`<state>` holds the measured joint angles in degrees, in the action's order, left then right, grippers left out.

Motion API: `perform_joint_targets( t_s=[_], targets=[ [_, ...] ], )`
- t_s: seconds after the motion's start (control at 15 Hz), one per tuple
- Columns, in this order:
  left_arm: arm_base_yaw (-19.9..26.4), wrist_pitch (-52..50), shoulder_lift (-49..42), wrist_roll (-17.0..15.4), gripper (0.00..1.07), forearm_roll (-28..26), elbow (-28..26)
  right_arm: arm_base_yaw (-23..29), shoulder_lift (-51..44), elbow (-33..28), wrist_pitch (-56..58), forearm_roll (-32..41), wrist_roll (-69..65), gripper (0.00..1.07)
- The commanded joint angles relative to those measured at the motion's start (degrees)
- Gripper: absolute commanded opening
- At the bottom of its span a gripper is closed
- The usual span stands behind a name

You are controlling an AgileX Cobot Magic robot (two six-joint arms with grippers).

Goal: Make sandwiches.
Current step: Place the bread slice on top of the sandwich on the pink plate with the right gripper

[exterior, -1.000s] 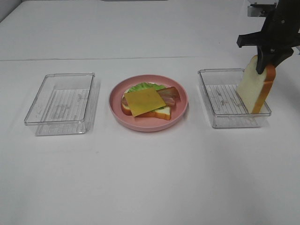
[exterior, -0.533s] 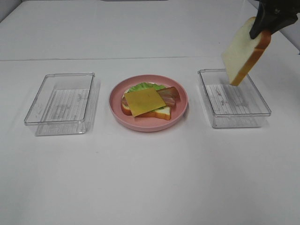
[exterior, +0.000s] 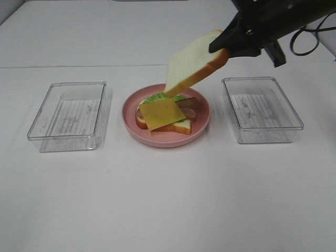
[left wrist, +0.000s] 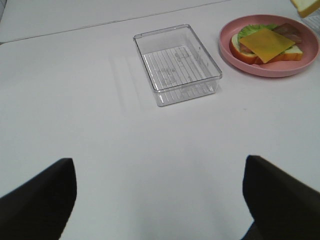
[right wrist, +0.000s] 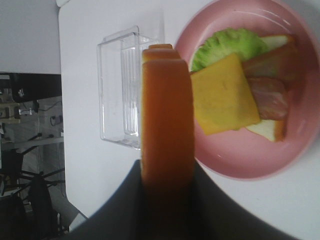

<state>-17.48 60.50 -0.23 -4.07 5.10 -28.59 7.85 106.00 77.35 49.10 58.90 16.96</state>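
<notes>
An open sandwich (exterior: 163, 114) lies on the pink plate (exterior: 202, 125): a bread slice with green lettuce (exterior: 160, 97), bacon (exterior: 190, 107) and a yellow cheese square on top. My right gripper (exterior: 223, 46) is shut on a second bread slice (exterior: 191, 64) and holds it tilted in the air above the plate's far side. In the right wrist view the slice's orange crust (right wrist: 166, 130) is between the fingers, with the plate (right wrist: 250, 160) and cheese (right wrist: 225, 95) below. My left gripper shows only as two dark fingers (left wrist: 35, 200), wide apart and empty, far from the plate (left wrist: 310, 62).
An empty clear tray (exterior: 69, 114) stands left of the plate; it also shows in the left wrist view (left wrist: 177, 62). Another empty clear tray (exterior: 261, 108) stands right of the plate. The white table stretches all around.
My right gripper lifted the bread slice out of the right tray and carried it left, to above the plate. The right tray is now empty. The left arm has not moved.
</notes>
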Motion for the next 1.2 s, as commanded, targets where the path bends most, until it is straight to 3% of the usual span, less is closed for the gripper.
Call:
perform_joint_targets(
  t_s=[0.07,0.4,0.8,0.93,1.0,1.07,1.2],
  targets=[
    [0.0,-0.5,0.1,-0.1,0.86,0.1,0.1,4.2,3.2,-1.1,-7.0,7.0,3.4,0.00],
    [0.0,-0.5,0.1,-0.1,0.86,0.1,0.1,6.8,13.4,-1.1,-8.5,22.1,10.5,0.00],
    [0.0,-0.5,0.1,-0.1,0.86,0.1,0.1,6.8,17.8,-1.1,-9.5,23.7,10.9,0.00],
    [0.0,-0.5,0.1,-0.1,0.86,0.1,0.1,6.8,17.8,-1.1,-10.0,22.1,10.5,0.30],
    [0.0,-0.5,0.1,-0.1,0.86,0.1,0.1,6.8,17.2,-1.1,-11.3,20.1,10.7,0.56],
    [0.0,-0.5,0.1,-0.1,0.86,0.1,0.1,6.8,16.4,-1.1,-12.9,17.8,10.7,0.67],
    [0.0,-0.5,0.1,-0.1,0.86,0.1,0.1,6.8,14.1,-1.1,-15.4,11.2,9.9,0.74]
  ],
)
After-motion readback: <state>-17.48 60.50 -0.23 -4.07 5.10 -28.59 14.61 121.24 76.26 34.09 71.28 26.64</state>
